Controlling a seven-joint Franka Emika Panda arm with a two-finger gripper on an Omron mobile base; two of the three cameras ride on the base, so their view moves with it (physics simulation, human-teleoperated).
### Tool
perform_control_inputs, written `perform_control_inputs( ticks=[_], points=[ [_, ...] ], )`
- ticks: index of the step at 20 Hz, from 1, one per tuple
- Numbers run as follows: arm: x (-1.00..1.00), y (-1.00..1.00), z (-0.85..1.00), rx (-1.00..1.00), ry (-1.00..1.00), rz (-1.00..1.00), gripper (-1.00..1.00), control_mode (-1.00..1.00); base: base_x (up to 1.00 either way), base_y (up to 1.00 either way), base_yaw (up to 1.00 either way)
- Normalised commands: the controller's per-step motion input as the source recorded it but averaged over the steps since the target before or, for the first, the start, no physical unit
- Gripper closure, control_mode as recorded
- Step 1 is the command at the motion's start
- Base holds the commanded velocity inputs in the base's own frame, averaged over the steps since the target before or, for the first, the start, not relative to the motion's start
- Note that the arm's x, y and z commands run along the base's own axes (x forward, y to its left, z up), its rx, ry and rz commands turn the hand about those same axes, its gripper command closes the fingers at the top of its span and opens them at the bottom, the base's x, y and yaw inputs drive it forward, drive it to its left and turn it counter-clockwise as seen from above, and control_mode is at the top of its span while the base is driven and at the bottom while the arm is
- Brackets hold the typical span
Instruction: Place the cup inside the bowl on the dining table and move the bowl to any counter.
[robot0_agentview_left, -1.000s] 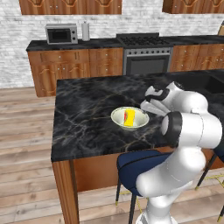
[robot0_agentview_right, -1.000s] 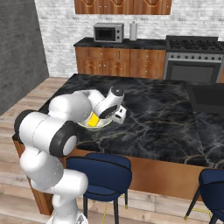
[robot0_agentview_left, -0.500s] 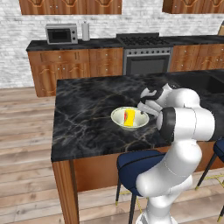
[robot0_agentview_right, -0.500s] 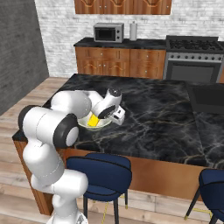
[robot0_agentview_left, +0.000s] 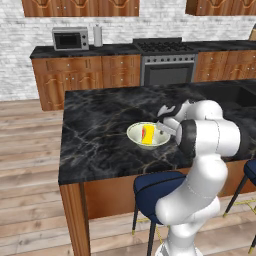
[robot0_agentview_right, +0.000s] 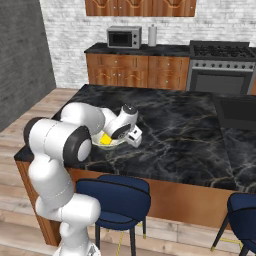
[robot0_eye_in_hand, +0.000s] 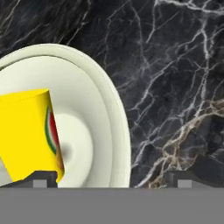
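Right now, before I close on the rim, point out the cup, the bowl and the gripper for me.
cup (robot0_eye_in_hand: 26, 135), hand view: on its yellow side wall.
bowl (robot0_eye_in_hand: 111, 118), hand view: on its right rim.
gripper (robot0_agentview_left: 167, 126), left base view: at the bowl's right edge, midway between its open fingertips.

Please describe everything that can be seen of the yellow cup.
The cup is small, plain bright yellow, with a round red-and-green patch on its side. It looks smooth and matte. It sits inside the cream-white bowl, touching its inner surface, leaning rather than standing straight. The open gripper is close by the bowl's rim and does not hold the cup.
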Motion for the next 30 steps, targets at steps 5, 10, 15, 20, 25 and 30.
perform_control_inputs(
  ticks=[5,10,15,20,25,30],
  points=[
    [0.13,0.00,-0.09,0.00,0.00,-0.01,-1.00,-1.00,0.00,0.00,0.00],
    [0.29,0.00,-0.07,0.00,0.04,0.00,-1.00,-1.00,0.00,0.00,0.00],
    [0.32,0.00,-0.19,0.00,0.05,0.00,-1.00,-1.00,0.00,0.00,0.00],
    [0.08,0.07,-0.07,0.00,0.02,0.00,-1.00,-1.00,0.00,0.00,0.00],
    [0.00,0.05,0.00,0.00,0.01,0.00,1.00,-1.00,0.00,0.00,0.00],
    [0.00,0.03,0.00,0.00,0.03,0.00,1.00,-1.00,0.00,0.00,0.00]
  ],
)
